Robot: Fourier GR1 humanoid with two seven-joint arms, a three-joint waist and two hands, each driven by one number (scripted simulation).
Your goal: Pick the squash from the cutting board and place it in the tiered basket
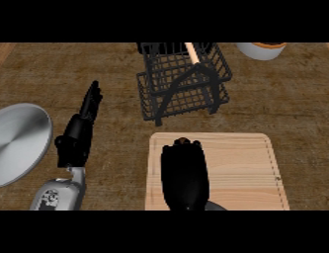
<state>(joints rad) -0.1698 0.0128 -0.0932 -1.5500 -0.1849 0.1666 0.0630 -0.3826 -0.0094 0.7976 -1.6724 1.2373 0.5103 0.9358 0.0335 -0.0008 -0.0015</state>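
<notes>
The wooden cutting board (pixel 232 168) lies at the front of the counter, right of centre. My right hand (pixel 185 175) is over its left part, fingers curled down round the squash (pixel 184 142). Only a small brown bit of the squash shows past the fingertips; the rest is hidden under the hand. The black wire tiered basket (pixel 185 81) stands just behind the board, with a pale wooden handle at its top. My left hand (pixel 78 136) rests open over the counter to the left, fingers straight and pointing away, holding nothing.
A round silver plate (pixel 10 146) lies at the left edge, close to my left forearm. A white bowl (pixel 262 50) sits at the back right. Brown countertop shows between the board and the basket and to the right of both.
</notes>
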